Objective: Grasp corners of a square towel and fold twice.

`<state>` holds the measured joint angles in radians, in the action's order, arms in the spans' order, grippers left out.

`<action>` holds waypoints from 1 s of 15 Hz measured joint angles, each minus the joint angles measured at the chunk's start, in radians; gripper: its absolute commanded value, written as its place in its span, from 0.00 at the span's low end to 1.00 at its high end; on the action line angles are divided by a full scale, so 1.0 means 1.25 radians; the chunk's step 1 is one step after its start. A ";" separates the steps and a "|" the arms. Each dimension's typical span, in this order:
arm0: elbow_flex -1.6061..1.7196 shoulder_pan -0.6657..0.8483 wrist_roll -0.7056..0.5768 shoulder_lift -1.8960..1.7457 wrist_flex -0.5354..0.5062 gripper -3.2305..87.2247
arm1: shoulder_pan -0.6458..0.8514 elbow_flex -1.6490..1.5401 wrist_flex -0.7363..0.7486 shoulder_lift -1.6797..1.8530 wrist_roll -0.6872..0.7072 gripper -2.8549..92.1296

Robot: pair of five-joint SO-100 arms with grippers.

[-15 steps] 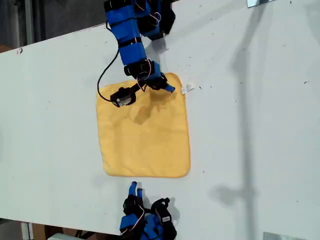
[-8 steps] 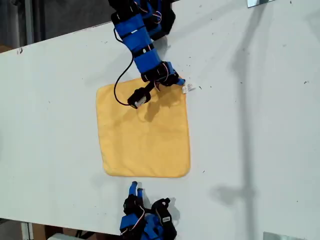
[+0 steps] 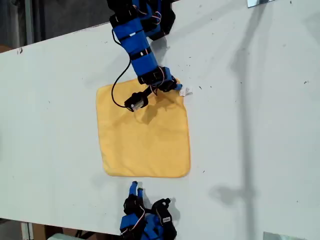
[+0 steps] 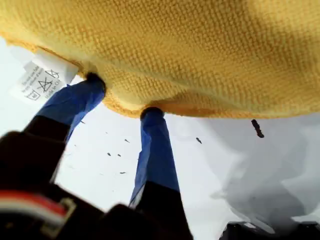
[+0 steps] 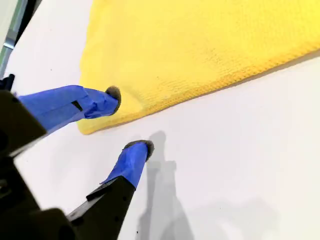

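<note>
White table (image 3: 250, 125) — towel (image 3: 145, 135) against first pincer (image 4: 122, 95)

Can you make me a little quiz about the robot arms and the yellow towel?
1. True or false: the towel is already folded in half.
2. Pick one: where are the fingertips of my first gripper? A) at the towel's edge, beside the white tag. B) on the middle of the towel. C) far off the towel, on bare table.
3. Fill the gap: the jaws of my second gripper are ____, with nothing held between them.

Key: 1 false, it lies flat and spread out. 2 A. 3 open.
</note>
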<state>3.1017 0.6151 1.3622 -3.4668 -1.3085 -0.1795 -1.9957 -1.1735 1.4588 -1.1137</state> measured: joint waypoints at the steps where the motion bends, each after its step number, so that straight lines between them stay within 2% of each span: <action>1: 0.000 0.000 0.000 0.000 0.000 0.20 | 0.000 0.007 0.006 -0.004 0.000 0.03; 4: -0.004 -0.025 -0.006 0.000 0.004 0.19 | 0.002 -0.004 0.010 -0.004 -0.002 0.03; 6: -0.020 -0.087 0.007 0.026 0.012 0.18 | 0.002 -0.007 0.011 -0.004 -0.002 0.03; 9: -0.182 -0.277 0.185 0.345 0.043 0.23 | 0.006 -0.007 0.012 -0.004 0.002 0.03; 12: -0.349 -0.508 0.399 0.783 0.185 0.25 | 0.006 -0.011 0.012 -0.002 0.002 0.03; 14: -0.363 -0.626 0.539 0.897 0.319 0.26 | 0.006 -0.012 0.012 -0.001 0.002 0.03; 15: -0.387 -0.670 0.609 0.968 0.350 0.26 | 0.006 -0.013 0.012 0.001 0.002 0.03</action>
<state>2.6185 -0.2224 2.1230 -2.2565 -0.8713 -0.1718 -2.0126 -1.1582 1.4603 -1.1106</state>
